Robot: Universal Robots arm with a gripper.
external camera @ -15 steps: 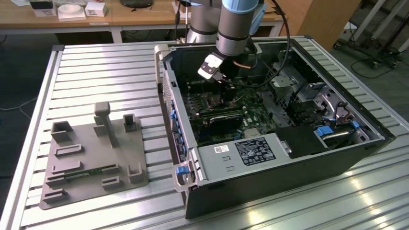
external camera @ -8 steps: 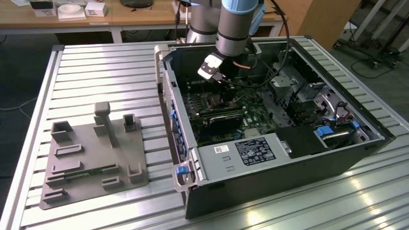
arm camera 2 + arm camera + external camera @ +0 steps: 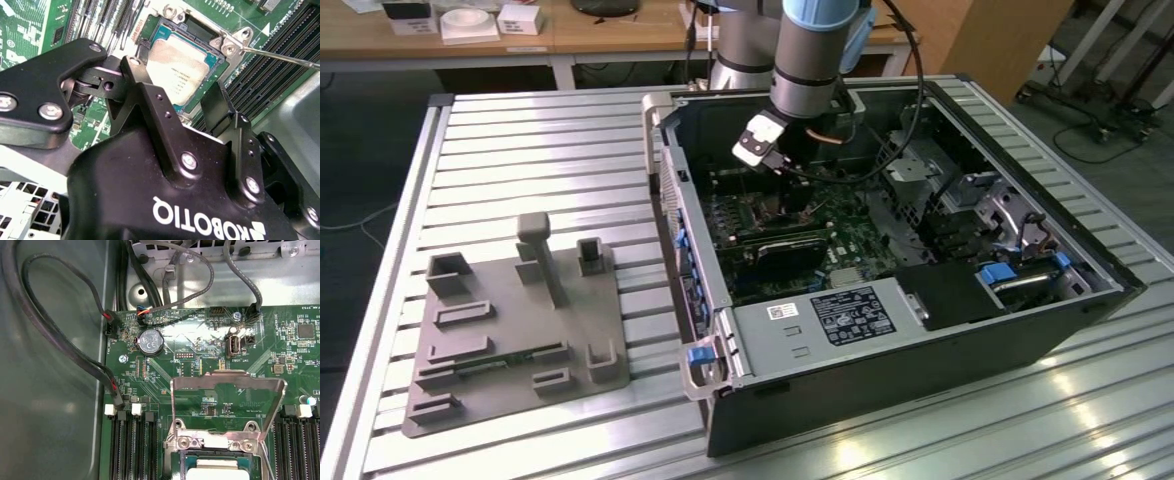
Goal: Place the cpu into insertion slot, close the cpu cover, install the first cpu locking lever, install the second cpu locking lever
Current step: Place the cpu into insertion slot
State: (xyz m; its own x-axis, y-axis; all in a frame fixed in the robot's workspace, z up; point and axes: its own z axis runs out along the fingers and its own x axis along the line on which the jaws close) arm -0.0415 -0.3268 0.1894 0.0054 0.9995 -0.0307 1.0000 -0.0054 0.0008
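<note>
One cpu (image 3: 177, 70) seated in insertion slot (image 3: 200, 31), tool (image 3: 173, 78) above, jaws apart

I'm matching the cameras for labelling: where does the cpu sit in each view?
Exterior view: cannot be made out; the gripper hangs over its spot.
Second wrist view: the cpu lies in the insertion slot, between the open fingers.
First wrist view: the cpu, cut by the frame edge, beside the raised cpu cover.
Shared landmark: memory slots flanking the insertion slot, in both wrist views.
</note>
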